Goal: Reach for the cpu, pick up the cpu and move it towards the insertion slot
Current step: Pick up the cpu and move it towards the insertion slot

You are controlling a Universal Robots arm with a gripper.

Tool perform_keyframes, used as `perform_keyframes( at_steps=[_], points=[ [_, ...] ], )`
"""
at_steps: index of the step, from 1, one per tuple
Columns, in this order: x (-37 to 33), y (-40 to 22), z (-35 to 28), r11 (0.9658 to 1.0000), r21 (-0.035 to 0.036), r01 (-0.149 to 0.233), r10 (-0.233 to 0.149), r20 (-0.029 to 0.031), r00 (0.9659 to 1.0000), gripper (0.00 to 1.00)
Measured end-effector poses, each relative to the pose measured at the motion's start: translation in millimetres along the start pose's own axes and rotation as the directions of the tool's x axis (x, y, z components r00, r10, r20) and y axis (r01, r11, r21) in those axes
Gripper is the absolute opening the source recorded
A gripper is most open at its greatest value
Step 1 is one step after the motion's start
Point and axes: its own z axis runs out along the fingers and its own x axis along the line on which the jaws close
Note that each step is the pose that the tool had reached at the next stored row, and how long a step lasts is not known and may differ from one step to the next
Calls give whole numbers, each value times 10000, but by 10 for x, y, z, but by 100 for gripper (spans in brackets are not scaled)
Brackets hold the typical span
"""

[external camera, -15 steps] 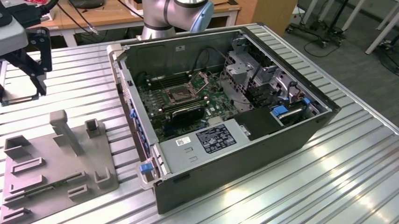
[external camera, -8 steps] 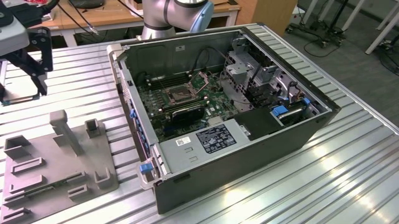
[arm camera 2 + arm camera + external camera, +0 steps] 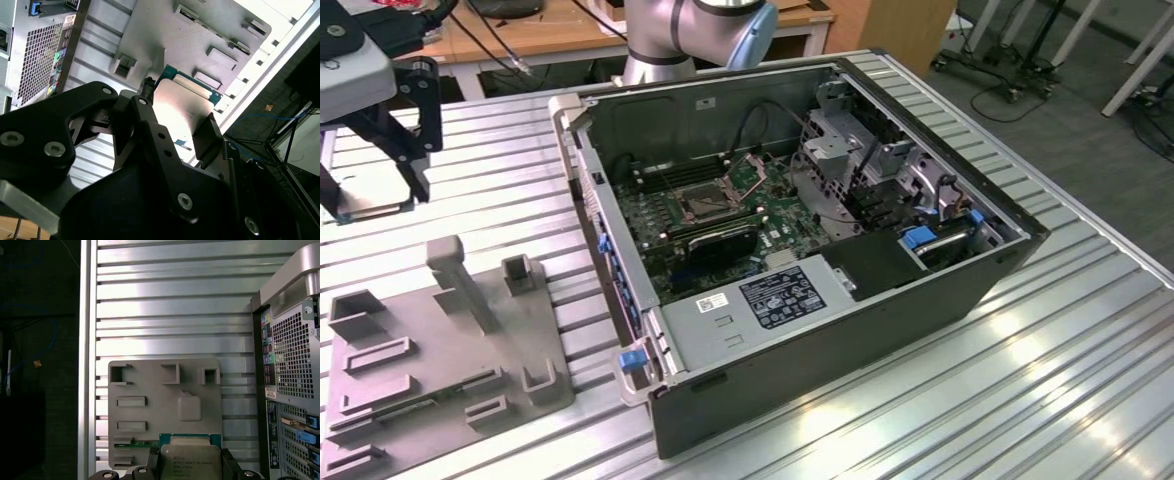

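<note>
The black pincer (image 3: 179,107) gripped the flat square silvery-beige cpu (image 3: 186,120) by opposite edges, above the grey plastic tray (image 3: 150,385). The silver-framed insertion slot (image 3: 704,203) lay well apart from the tray, inside the open computer case (image 3: 854,340).

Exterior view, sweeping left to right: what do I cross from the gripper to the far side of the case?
gripper, holding the cpu → blue corner latch → insertion slot → blue drive tab. The tray is left out because it is below the gripper in this view.
</note>
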Motion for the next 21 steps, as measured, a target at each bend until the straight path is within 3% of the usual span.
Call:
perform_keyframes(
  at_steps=[21],
  points=[
    [-75,2,2,10000,0,0,0,0,10000,55]
  ],
)
